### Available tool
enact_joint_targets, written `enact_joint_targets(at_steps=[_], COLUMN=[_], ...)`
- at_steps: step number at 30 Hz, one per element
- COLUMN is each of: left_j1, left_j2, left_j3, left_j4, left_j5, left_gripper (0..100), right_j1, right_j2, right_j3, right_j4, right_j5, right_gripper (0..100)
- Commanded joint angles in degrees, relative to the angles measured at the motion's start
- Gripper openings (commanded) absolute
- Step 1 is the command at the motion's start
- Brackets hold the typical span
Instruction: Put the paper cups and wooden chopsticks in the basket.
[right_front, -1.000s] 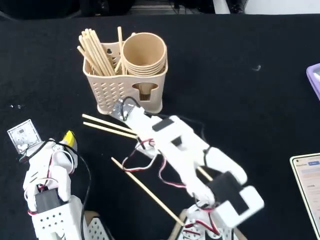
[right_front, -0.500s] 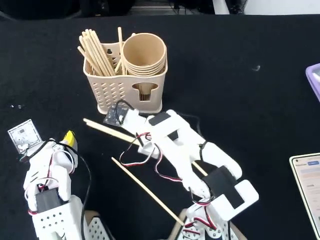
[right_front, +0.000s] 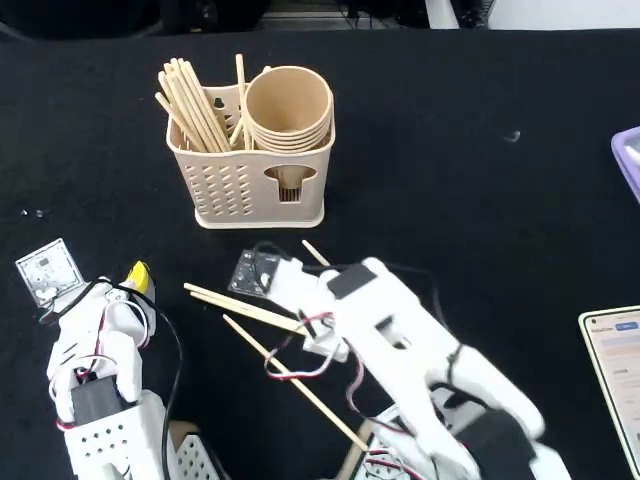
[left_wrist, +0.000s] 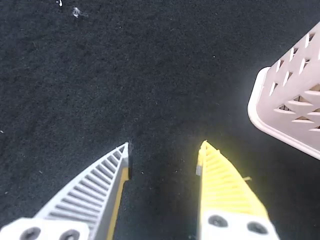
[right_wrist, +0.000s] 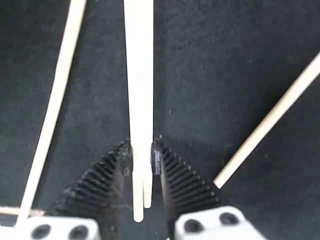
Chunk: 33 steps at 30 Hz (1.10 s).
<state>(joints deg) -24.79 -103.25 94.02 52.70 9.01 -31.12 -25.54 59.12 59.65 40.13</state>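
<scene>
Right hand (right_wrist: 141, 147) clamped on paired chopsticks (right_wrist: 139, 75).
Best to lift them level, clear of the bench (right_front: 480, 200), before swinging to the basket (right_front: 250, 190) at 11 o'clock.

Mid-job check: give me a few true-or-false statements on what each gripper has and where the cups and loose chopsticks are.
1. The right gripper is shut on a pair of chopsticks. True.
2. The paper cups lie tipped over outside the basket. False: they stand stacked inside it.
3. The left gripper holds a chopstick. False: it is open, with nothing between its fingers.
4. Two loose chopsticks lie on the table beside the gripped pair. True.
</scene>
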Motion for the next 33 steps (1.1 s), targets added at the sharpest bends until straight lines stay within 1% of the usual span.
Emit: enact_joint_targets(at_steps=[1,5,6,8,11,13,15,23,29,31,33], left_j1=[0.04,0.04,0.04,0.04,0.04,0.04,0.04,0.04,0.04,0.04,0.04], left_j2=[0.09,0.09,0.09,0.09,0.09,0.09,0.09,0.09,0.09,0.09,0.09], left_j3=[-0.48,-0.57,-0.57,-0.57,-0.57,-0.57,-0.57,-0.57,-0.57,-0.57,-0.66], left_j4=[-1.23,-1.32,-1.32,-1.32,-1.32,-1.32,-1.32,-1.32,-1.32,-1.32,-1.32], left_j5=[0.26,0.26,0.26,0.26,0.26,0.26,0.26,0.26,0.26,0.26,0.26], left_gripper=[22,22,22,22,22,22,22,22,22,22,22], right_j1=[3.08,2.99,2.02,-0.70,-5.36,-7.38,-7.82,-7.91,-7.91,-8.18,-8.26], right_j2=[-5.49,-5.58,-5.58,-5.58,-5.41,-3.56,0.22,23.08,29.49,30.02,30.29], right_j3=[1.54,2.68,2.42,2.15,2.33,1.71,-0.48,-15.16,-21.85,-21.93,-21.85], right_j4=[0.97,0.44,0.35,-2.20,-9.32,-12.92,-14.68,-14.86,-8.35,-7.21,-5.89], right_j5=[0.62,0.35,0.35,-2.46,-6.95,-7.74,-7.91,-8.00,-7.65,-6.07,-2.55], right_gripper=[4.0,20.2,22.0,21.1,20.8,20.8,20.8,20.9,20.2,15.7,4.2])
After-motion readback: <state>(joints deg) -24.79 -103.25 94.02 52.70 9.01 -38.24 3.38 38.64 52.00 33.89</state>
